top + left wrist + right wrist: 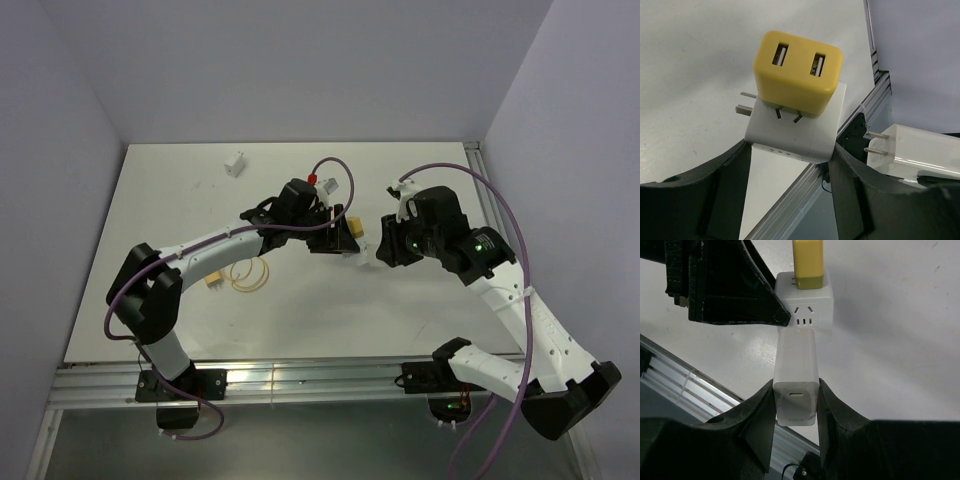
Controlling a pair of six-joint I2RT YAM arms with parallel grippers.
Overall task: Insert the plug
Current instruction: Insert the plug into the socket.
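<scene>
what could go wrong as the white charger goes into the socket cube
1. The white charger has its prongs not yet in the socket cube. If they meet the face off the slots, they may jam or bend.
2. The left end effector seems to pinch only the cube's lower part, so the push could twist the cube, or slide the charger back in the right end effector.
</scene>
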